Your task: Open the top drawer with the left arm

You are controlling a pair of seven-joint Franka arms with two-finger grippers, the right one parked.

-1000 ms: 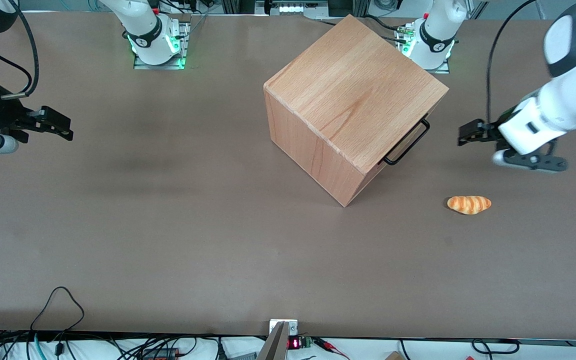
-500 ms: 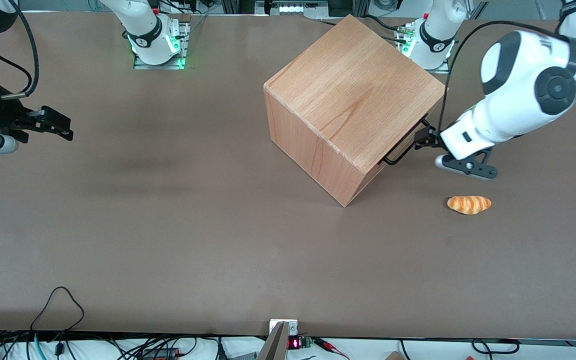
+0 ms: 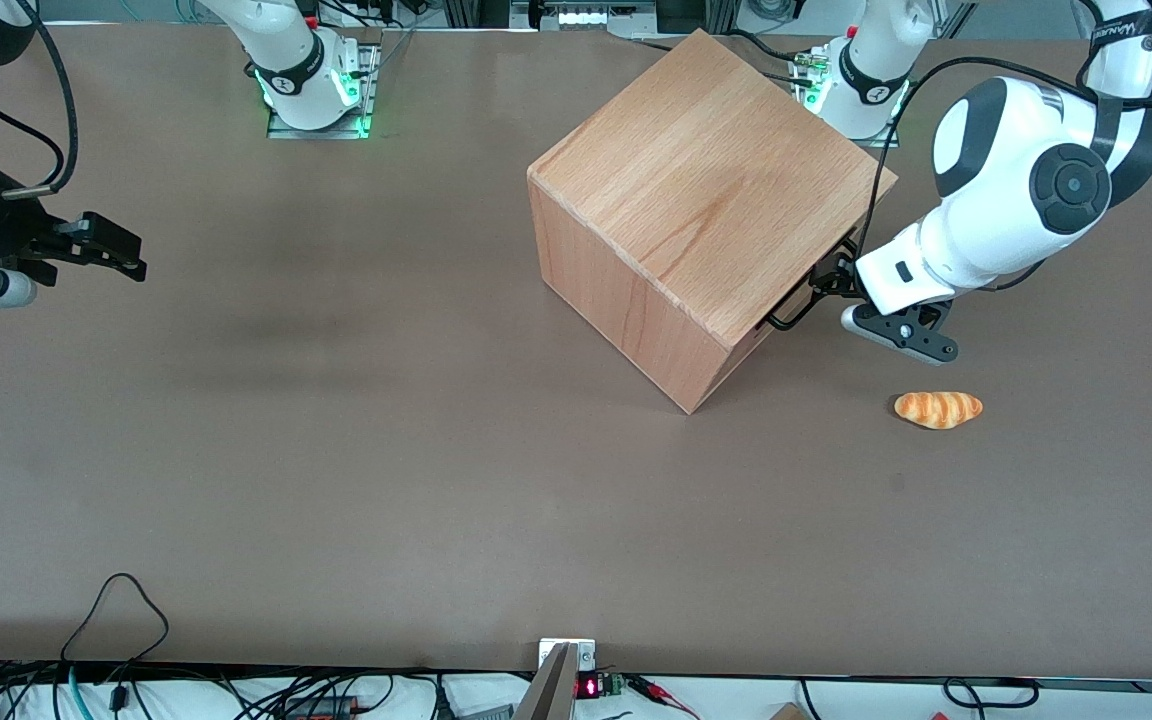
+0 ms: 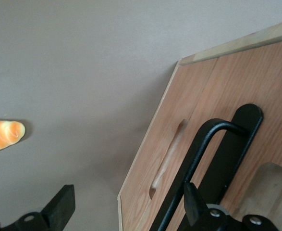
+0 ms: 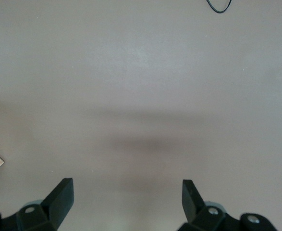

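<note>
Centre-right of the front frame, the left arm's gripper point(image 3: 820, 288) sits at the black wire handle point(image 3: 804, 298) of the top drawer point(image 3: 808, 285), still shut in the wooden cabinet point(image 3: 701, 215). Its fingers point(image 4: 59, 208) are spread wide. To do this well, likely centre the handle between them, close, and pull straight out. A bread roll point(image 3: 938, 408) lies lower right.

Light: even overhead brightness is washing the brown table point(image 3: 336, 480).
Shadows: the gripper point(image 3: 824, 283) is casting only a faint one below itself.
Glare: the white arm point(image 3: 1021, 185) is gleaming above the gripper.
Focus: the bread roll point(image 4: 1, 135) is blurring slightly.
</note>
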